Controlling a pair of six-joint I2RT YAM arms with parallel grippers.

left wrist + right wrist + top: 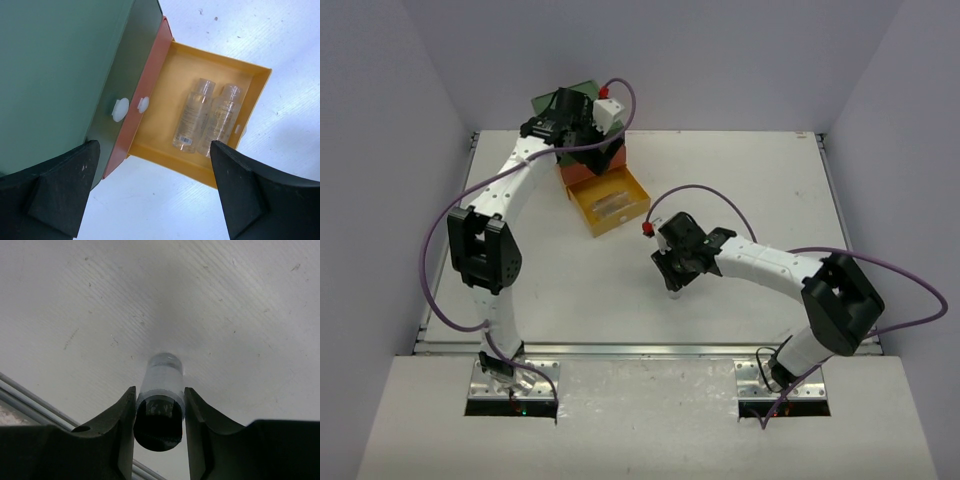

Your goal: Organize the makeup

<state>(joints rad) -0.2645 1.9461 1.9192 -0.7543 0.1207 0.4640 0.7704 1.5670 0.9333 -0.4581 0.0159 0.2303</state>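
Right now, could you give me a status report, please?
Left gripper open over chest. Right gripper shut on jar. Two bottles in open drawer. Nothing blocking drawer.

Yellow drawer [610, 205] open from above, two bottles [192, 117] inside, left arm [505, 195] overhanging chest [50, 65]

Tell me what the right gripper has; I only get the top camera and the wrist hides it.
Observer: On the right wrist camera, the right gripper is shut on a small clear jar with a black cap, one finger against each side.
Operator: Anything in the yellow drawer? It looks faint from here.
Observer: Two clear bottles lie side by side in the yellow drawer, which is pulled open.
Operator: Is the left gripper carrying something?
Observer: No. The left gripper is open and empty, above the chest.
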